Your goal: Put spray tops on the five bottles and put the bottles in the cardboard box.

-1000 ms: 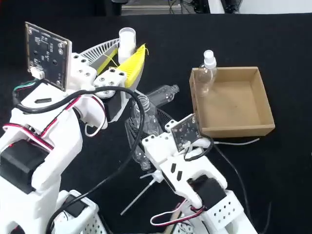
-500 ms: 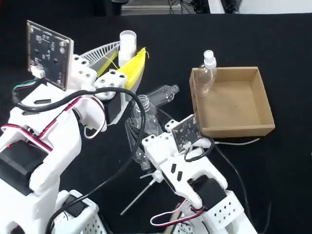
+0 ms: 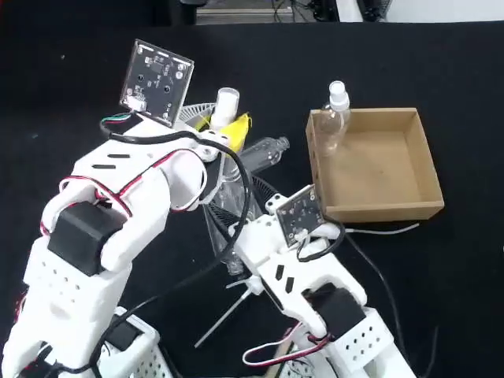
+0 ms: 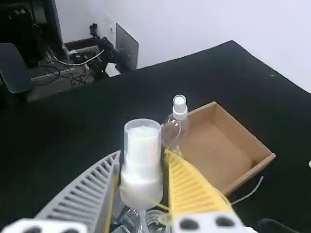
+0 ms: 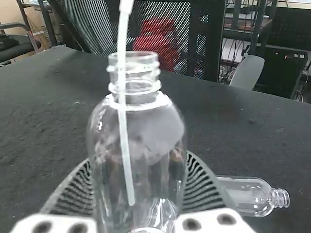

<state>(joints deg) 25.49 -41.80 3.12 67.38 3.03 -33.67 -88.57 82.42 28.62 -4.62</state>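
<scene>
Two items gripped. Your left gripper (image 4: 141,167) is pinching a spray top (image 4: 142,145). Your right gripper (image 5: 136,196) is clamping an open bottle (image 5: 141,131) upright.

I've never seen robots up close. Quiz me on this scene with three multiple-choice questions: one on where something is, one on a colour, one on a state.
1. Where is the capped bottle?
A. lying on the table
B. standing in a corner of the cardboard box
C. in a claw

2. What colours are the fingers of the left claw?
A. one grey, one yellow
B. both red
C. both blue

3. The bottle in the right claw is:
A. capped
B. crushed
C. upright, neck open

Answers:
1 B, its white top rises above the box's corner.
2 A, one of each colour grips the spray top.
3 C, its threaded neck is bare.
</scene>
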